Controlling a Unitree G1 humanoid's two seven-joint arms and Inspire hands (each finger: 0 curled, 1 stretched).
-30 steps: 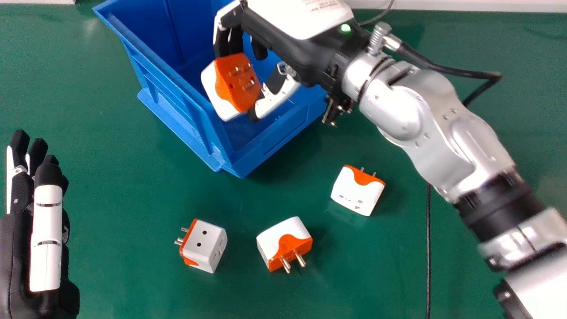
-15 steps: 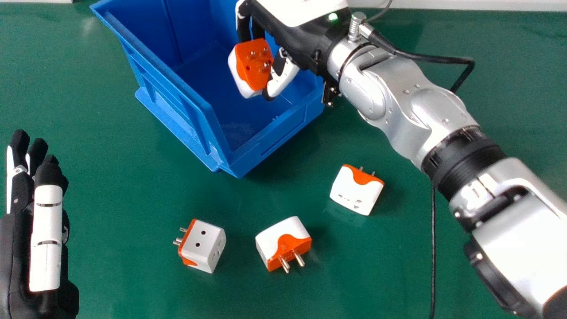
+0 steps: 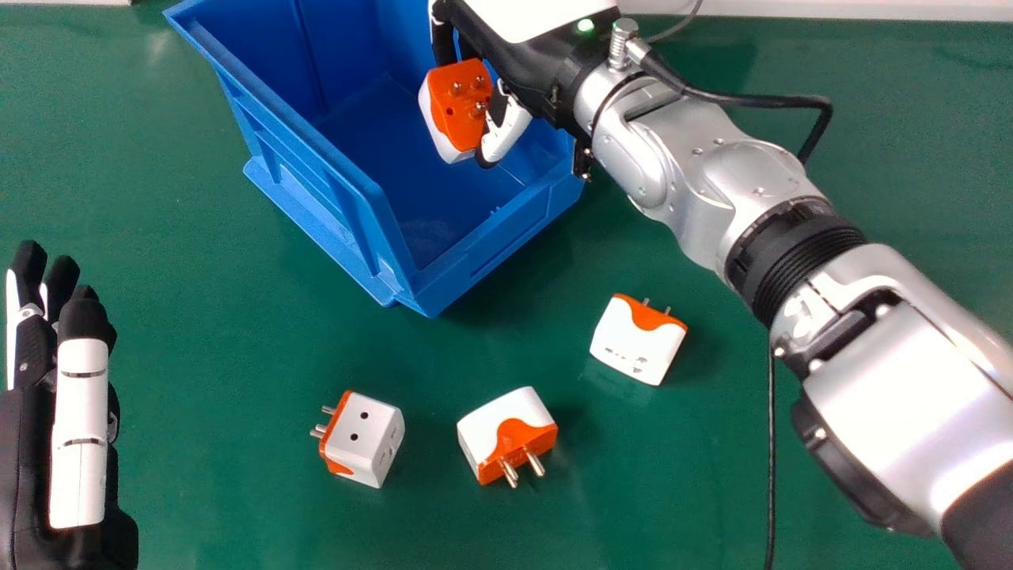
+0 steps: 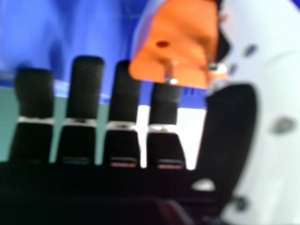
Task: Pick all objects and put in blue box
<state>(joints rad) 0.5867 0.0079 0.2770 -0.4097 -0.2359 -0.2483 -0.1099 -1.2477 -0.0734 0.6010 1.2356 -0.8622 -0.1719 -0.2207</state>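
The left hand (image 3: 79, 443) is resting, fingers straight, while three plugs (image 3: 506, 423) are lying on the table (image 3: 198, 356). Beyond, the right hand (image 3: 518, 67) is pinching a fourth plug (image 3: 461, 103) between curled fingers and thumb over the box (image 3: 305, 176); sound placing is calling for low, gentle release inside its walls.

The right hand (image 3: 526, 67) is black, with a white plate (image 3: 526, 12) on its back and white on its thumb (image 3: 508, 131). Near its wrist end sit 1 green light (image 3: 585, 26), 1 ridged metal screw (image 3: 624, 39) and a black cable (image 3: 760, 100). Behind that hand, the rounded silver forearm (image 3: 696, 174) carries small screws, then a ribbed black collar (image 3: 803, 257). The left hand (image 3: 24, 443) is black, with 1 long white panel (image 3: 79, 412) crossed by 2 dark lines.
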